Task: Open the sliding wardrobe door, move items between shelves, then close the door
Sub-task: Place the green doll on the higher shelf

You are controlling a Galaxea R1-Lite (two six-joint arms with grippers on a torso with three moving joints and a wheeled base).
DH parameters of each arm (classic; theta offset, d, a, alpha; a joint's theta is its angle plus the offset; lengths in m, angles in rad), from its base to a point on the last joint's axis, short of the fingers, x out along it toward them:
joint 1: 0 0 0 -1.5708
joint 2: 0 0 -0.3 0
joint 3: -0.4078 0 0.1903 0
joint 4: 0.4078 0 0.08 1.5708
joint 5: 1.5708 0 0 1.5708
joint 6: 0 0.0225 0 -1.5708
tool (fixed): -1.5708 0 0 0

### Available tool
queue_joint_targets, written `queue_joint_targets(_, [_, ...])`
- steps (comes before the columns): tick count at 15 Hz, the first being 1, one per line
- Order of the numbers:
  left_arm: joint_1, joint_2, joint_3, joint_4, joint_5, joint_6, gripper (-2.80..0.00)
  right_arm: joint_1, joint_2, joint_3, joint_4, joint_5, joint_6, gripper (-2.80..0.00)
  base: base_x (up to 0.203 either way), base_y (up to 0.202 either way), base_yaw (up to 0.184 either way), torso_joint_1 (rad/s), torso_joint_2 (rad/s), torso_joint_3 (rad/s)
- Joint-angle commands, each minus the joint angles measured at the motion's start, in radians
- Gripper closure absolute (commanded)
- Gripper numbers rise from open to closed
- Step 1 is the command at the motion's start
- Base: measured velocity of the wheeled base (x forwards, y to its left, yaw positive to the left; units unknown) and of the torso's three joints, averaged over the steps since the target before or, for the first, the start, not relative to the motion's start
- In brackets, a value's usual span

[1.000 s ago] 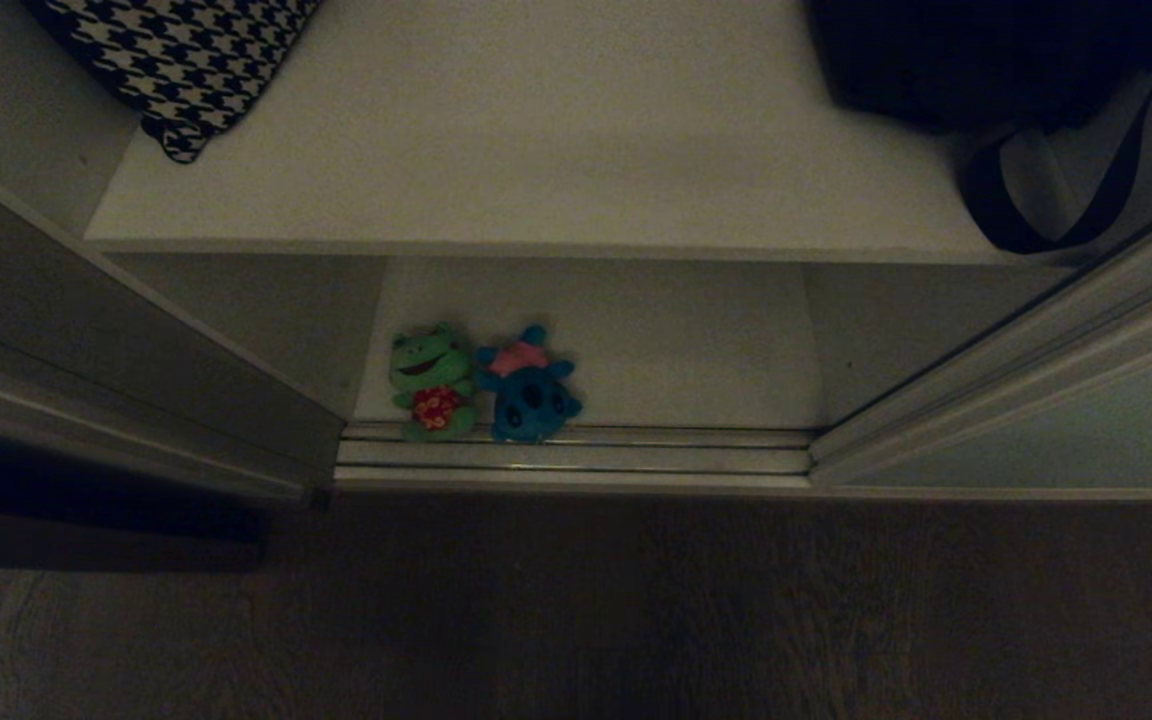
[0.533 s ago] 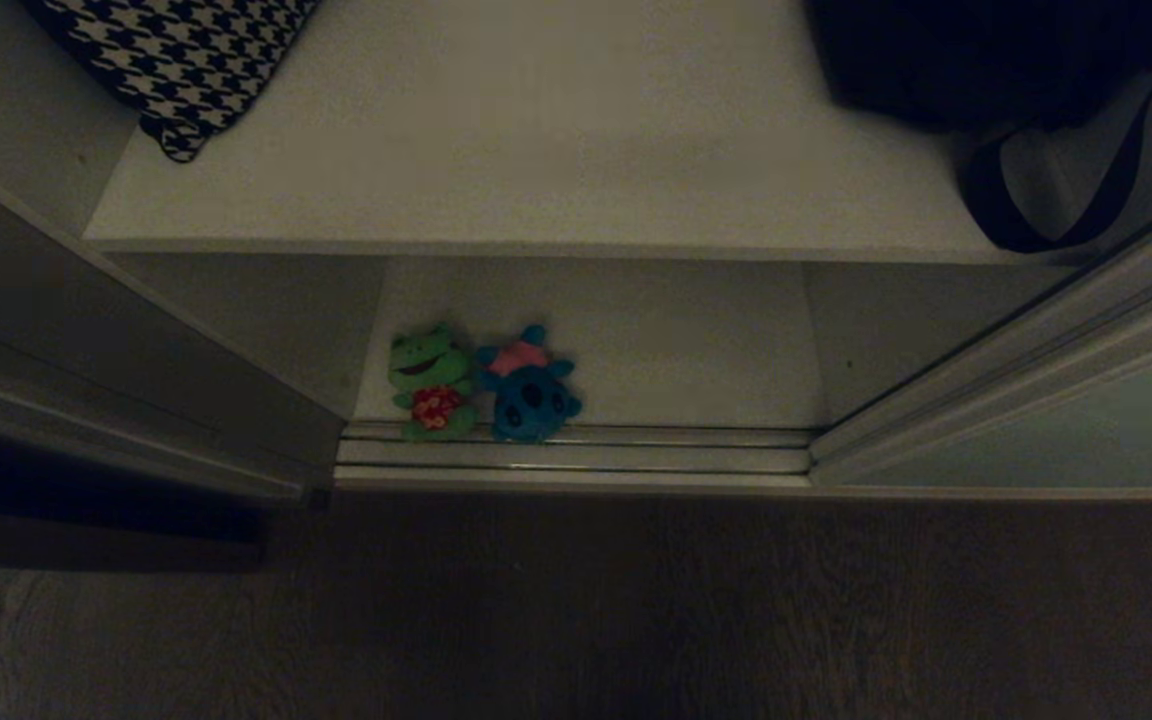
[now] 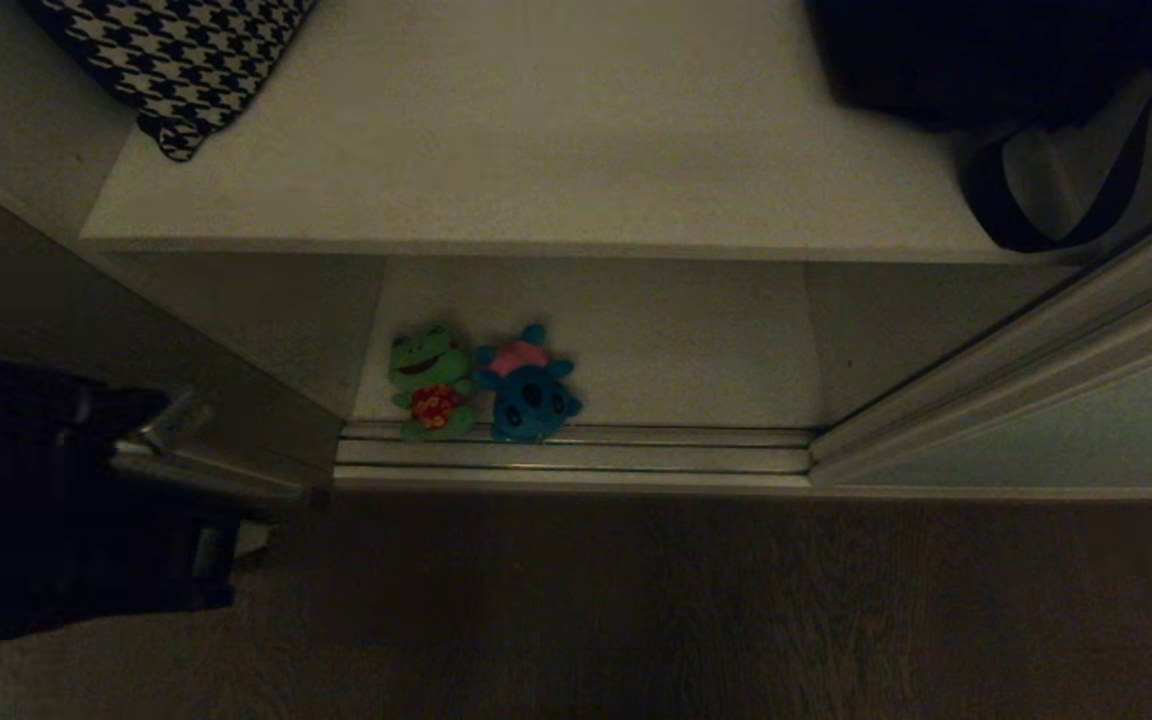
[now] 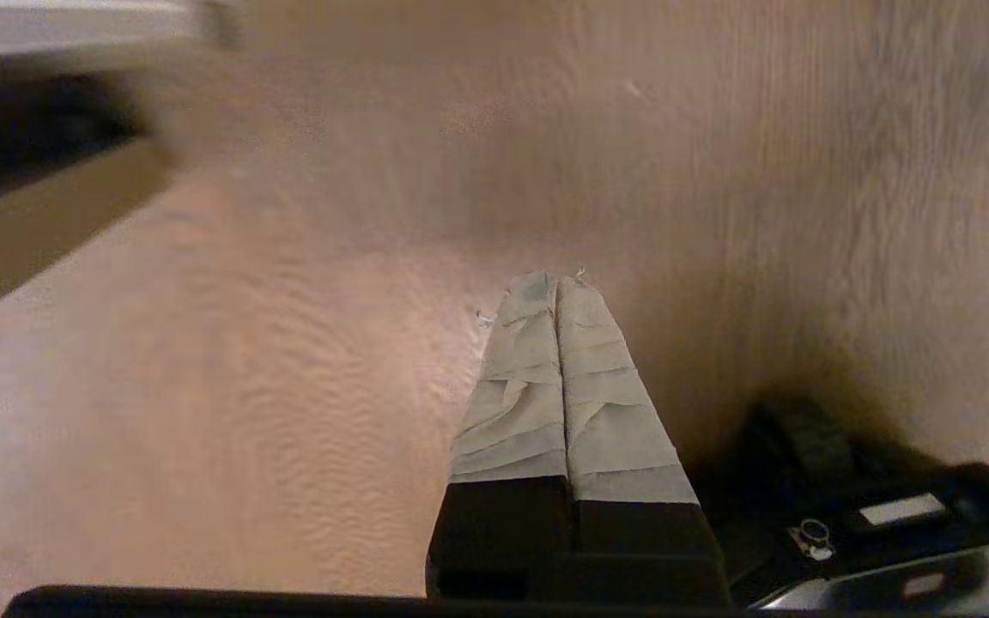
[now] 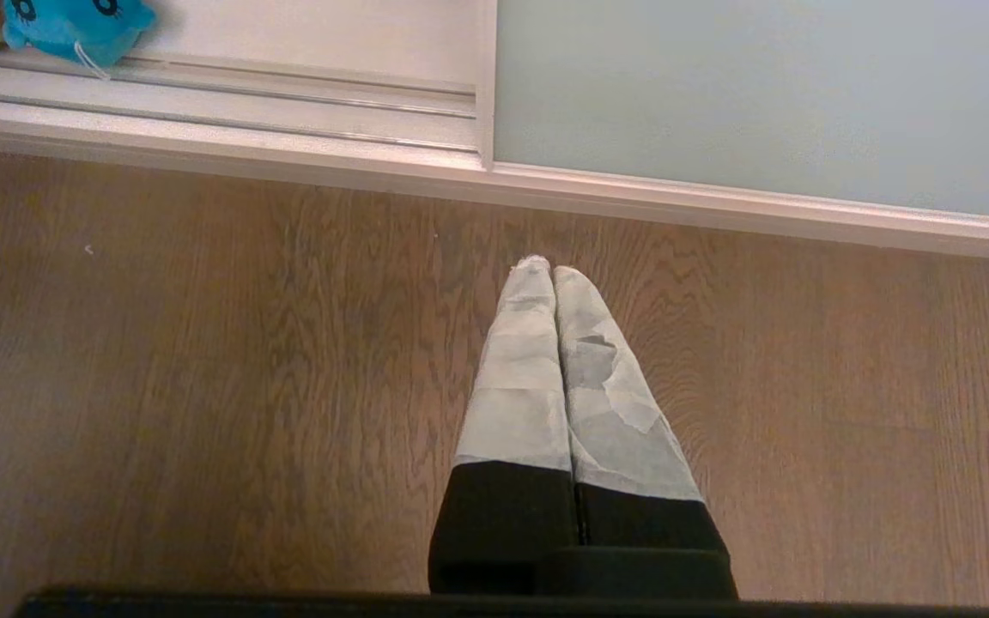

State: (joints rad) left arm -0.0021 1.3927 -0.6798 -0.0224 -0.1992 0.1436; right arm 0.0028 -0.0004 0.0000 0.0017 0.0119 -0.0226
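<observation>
Door open, left gripper (image 4: 556,283) closed, empty – open it, approach frog (image 3: 429,383) from above, clear the upper shelf (image 3: 536,243) edge.

Both claws (image 4: 556,279) (image 5: 543,266) closed, empty

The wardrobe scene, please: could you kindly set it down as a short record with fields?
door: sliding wardrobe door slid to the right, opening clear
lower shelf: bottom board holds green frog and blue plush, side by side near the floor track
upper shelf: upper board holds houndstooth cushion at left, black bag at right
left pincer: shut, empty, above the wooden floor
right pincer: shut, empty, over the floor before the door
</observation>
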Motion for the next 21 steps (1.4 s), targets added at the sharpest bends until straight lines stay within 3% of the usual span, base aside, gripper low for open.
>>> queue_joint_targets(1, [-0.02,0.198,-0.037,-0.014,-0.007,0.001,0.0,0.002,-0.003,0.0,0.0,0.0,0.0,0.0,0.0,0.0,0.0,0.0,0.0,0.0])
queue_joint_targets(7, [-0.082,0.353,-0.051,-0.048,-0.014,-0.032,0.0,0.0,-0.003,0.0,0.0,0.0,0.0,0.0,0.0,0.0,0.0,0.0,0.0,0.0])
queue_joint_targets(9, [-0.091,0.429,-0.074,-0.132,-0.009,-0.07,0.0,0.0,-0.003,0.0,0.0,0.0,0.0,0.0,0.0,0.0,0.0,0.0,0.0,0.0])
queue_joint_targets(14, [-0.112,0.616,-0.191,-0.416,0.091,-0.191,0.0,0.0,-0.003,0.0,0.0,0.0,0.001,0.0,0.0,0.0,0.0,0.0,0.0,0.0])
queue_joint_targets(15, [-0.113,0.647,-0.22,-0.456,0.106,-0.219,-2.8,0.002,-0.003,0.0,0.0,0.0,0.0,0.0,0.0,0.0,0.0,0.0,0.0,0.0])
queue_joint_targets(17, [-0.129,0.683,-0.272,-0.498,0.183,-0.259,-2.8,0.002,-0.003,0.0,0.0,0.0,0.0,0.0,0.0,0.0,0.0,0.0,0.0,0.0])
queue_joint_targets(21, [-0.131,0.73,-0.329,-0.58,0.224,-0.277,-2.8,0.0,-0.003,0.0,0.0,0.0,0.0,0.0,0.0,0.0,0.0,0.0,0.0,0.0])
